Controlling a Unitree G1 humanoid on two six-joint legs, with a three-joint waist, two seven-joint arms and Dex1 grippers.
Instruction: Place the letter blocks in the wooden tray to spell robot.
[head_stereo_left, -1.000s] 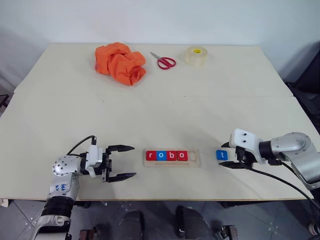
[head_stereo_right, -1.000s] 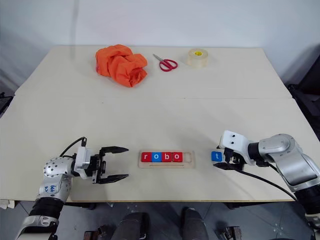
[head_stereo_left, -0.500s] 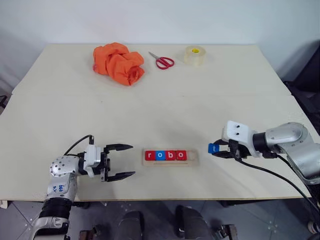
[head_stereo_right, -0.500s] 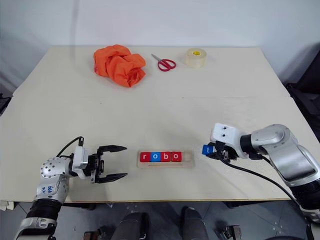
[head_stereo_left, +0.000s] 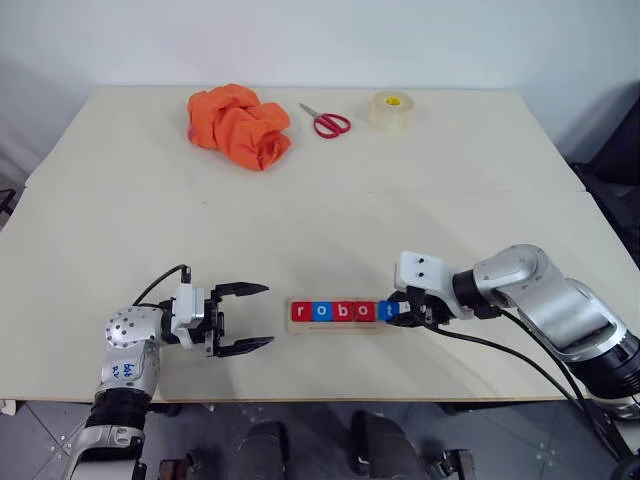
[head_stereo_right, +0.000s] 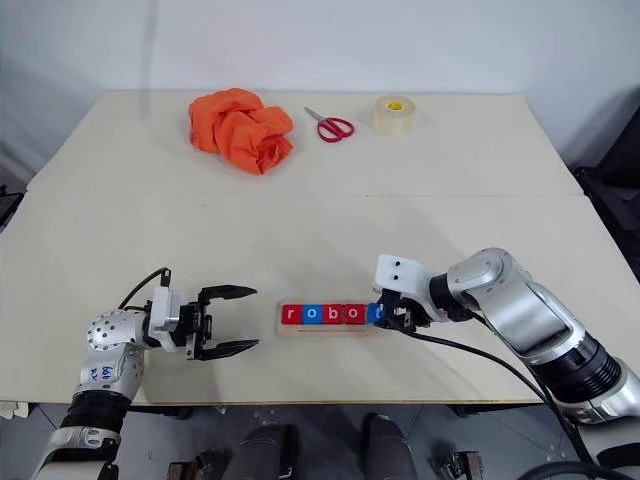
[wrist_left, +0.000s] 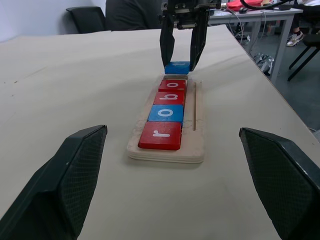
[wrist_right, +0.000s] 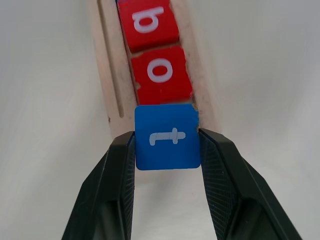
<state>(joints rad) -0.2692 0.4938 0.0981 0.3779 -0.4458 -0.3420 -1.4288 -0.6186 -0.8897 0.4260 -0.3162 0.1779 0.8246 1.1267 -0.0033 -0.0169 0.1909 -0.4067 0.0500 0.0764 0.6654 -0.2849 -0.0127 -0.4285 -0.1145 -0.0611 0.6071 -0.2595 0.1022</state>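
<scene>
The wooden tray (head_stereo_left: 340, 327) lies near the table's front edge. Four letter blocks sit in it in a row: red r (head_stereo_left: 302, 311), blue o (head_stereo_left: 322, 311), red b (head_stereo_left: 343, 311) and red o (head_stereo_left: 364, 311). My right gripper (head_stereo_left: 396, 311) is shut on the blue t block (wrist_right: 167, 136) and holds it at the tray's right end, right beside the red o. The t block does not yet rest in the tray. My left gripper (head_stereo_left: 246, 318) stands open just left of the tray, pointing at it, with nothing between its fingers.
At the far side of the table lie a crumpled orange cloth (head_stereo_left: 240, 125), red-handled scissors (head_stereo_left: 326, 121) and a roll of clear tape (head_stereo_left: 391, 110). The table's front edge (head_stereo_left: 330, 398) runs close below the tray.
My right gripper closed on the t block, which lay on the table to the right of the tray, and carried it left to the tray's right end. The left gripper has stayed put.
</scene>
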